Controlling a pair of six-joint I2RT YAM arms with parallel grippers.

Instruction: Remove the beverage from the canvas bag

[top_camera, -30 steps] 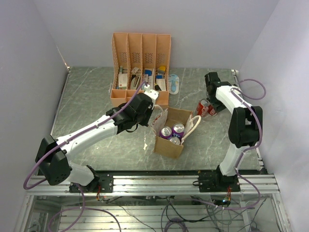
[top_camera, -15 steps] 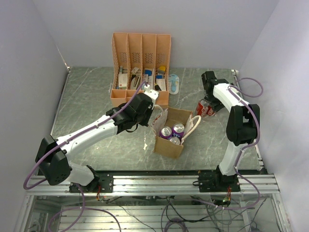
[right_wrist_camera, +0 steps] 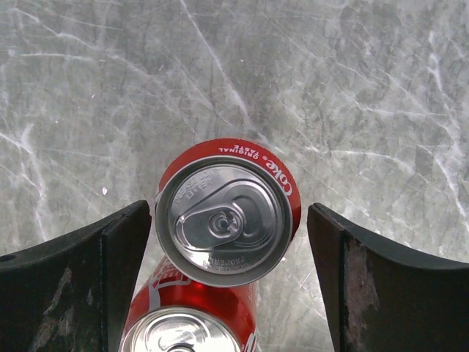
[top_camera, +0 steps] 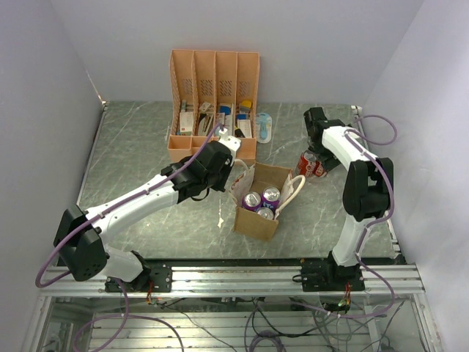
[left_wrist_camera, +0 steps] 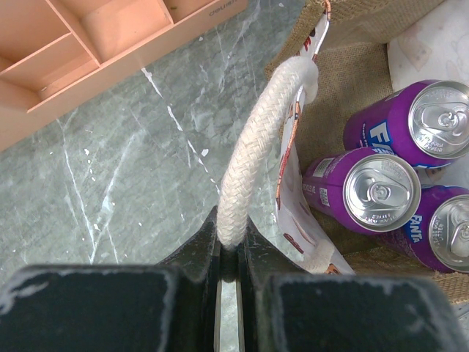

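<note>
Reaching in from the lower left of the top view, the left arm carries the left gripper to the middle of the frame. Its jaws are pressed together on the whitish rope handle of the canvas bag, and the rope arches up out of the pinch toward the bag's rim. Behind the arm, at upper centre, a salmon-pink desk organizer stands against the back wall with small items in its slots. The bag sits upright and open on the marbled grey table, just right of the left gripper. Three purple cans stand inside it, their silver tops showing. The bag's second handle hangs over its right side. Further right, apart from the bag, two red cans stand together on the table. The right gripper hangs above them, jaws spread to either side of the farther red can, with a thin gap showing at each finger.
</note>
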